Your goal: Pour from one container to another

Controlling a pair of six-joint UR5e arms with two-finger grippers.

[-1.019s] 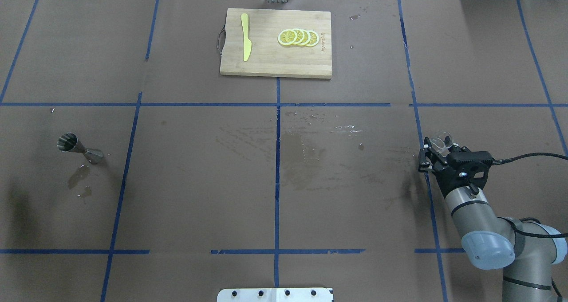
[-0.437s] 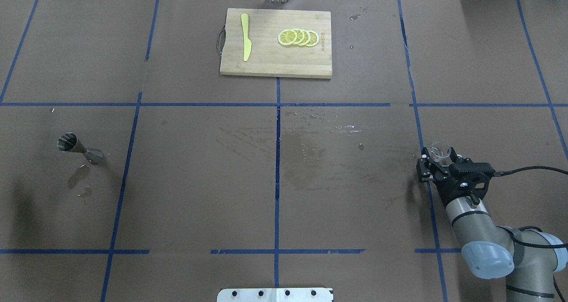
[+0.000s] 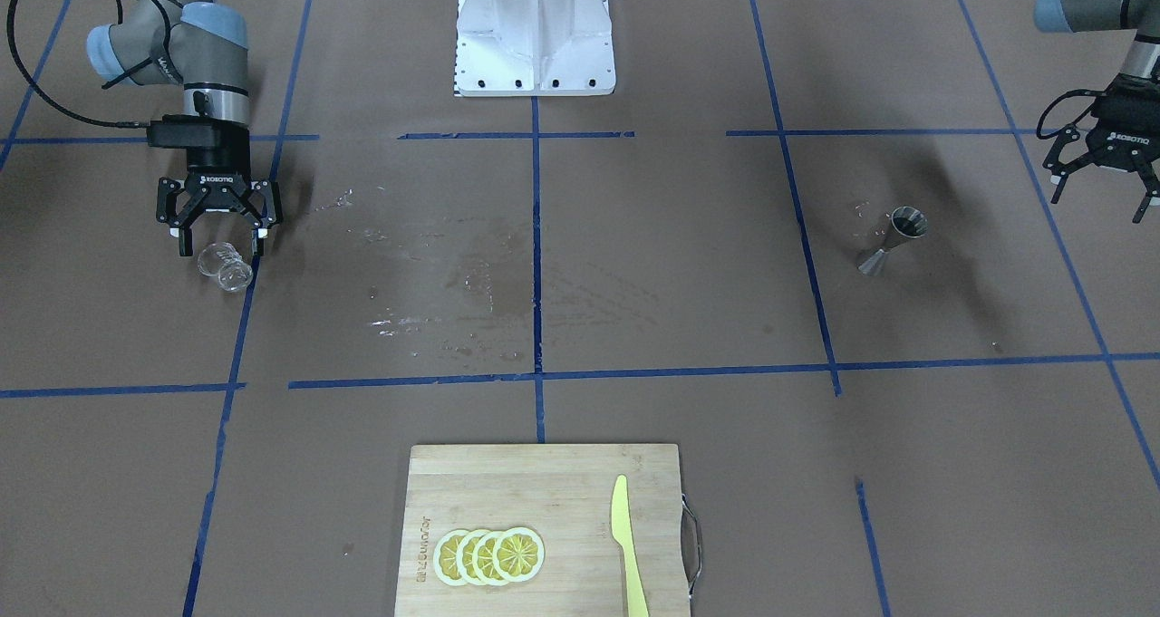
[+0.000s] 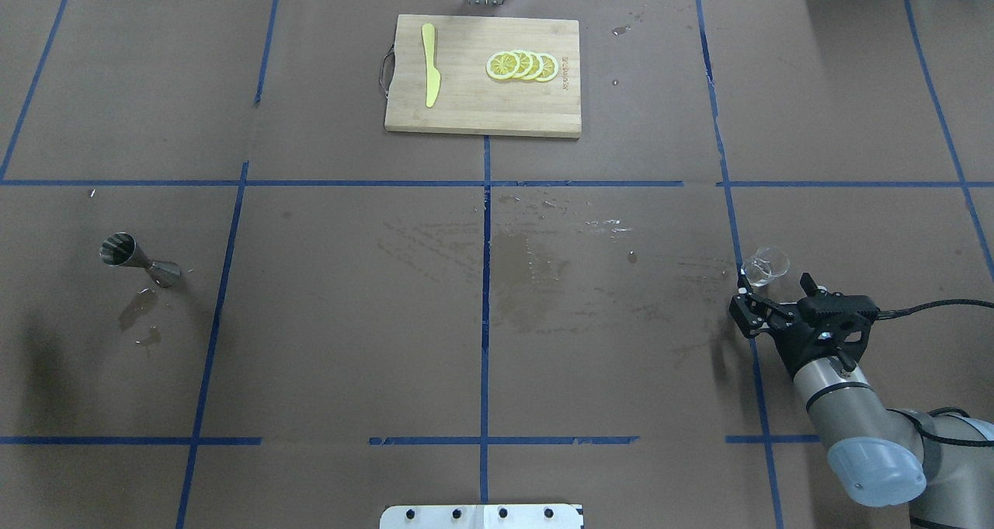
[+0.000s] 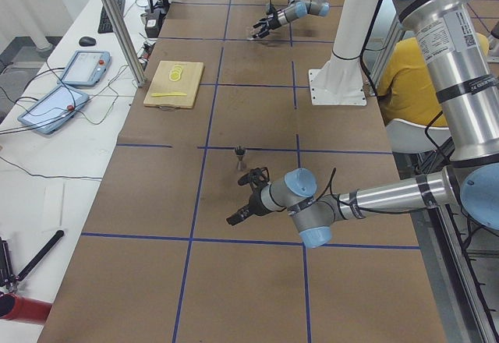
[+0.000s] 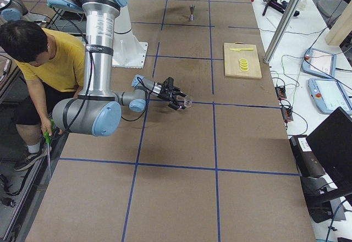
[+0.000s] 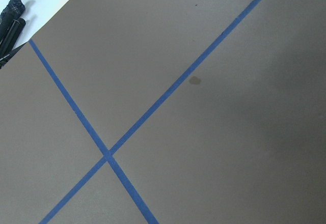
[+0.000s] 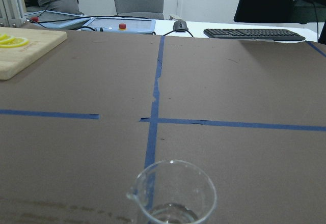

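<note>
right gripper (image 3: pixel 221 247): jaws wide apart, holding nothing, low over the table (image 4: pixel 349 342).
beaker (image 3: pixel 225 269): upright, just ahead of the right jaws and centred on the gap; looks clear of both. The wrist view shows what looks like a trace of liquid at the bottom.
left gripper (image 3: pixel 1101 202): jaws spread wide, empty, hanging above the table.
jigger (image 3: pixel 894 239): standing inboard of the left jaws, apart from them; far across from the right jaws.
beaker handling: thin glass, so light, stiff, slick, fragile. I'd grip the wall at mid-height, below the rim, spout turned off the pads, with a gentle squeeze.
jigger handling: steel, light, narrow waist, small foot, probably tippy. I'd hold it at the waist or leave it standing as the target.
risk: small jigger mouth, so a fast tilt likely spills.
surface: brown paper with a blue tape (image 4: pixel 485 280) grid. Wet streaks (image 4: pixel 528 280) lie between the two jaws, with damp marks beside the jigger.
board (image 4: pixel 481 109): far ahead of both jaws, carrying lemon slices (image 4: pixel 522 66) and a knife (image 4: pixel 429 64).
room: operator (image 6: pixel 49 60) beside the base (image 3: pixel 535 37); tablets (image 5: pixel 84 66) on the bench past the board.
</note>
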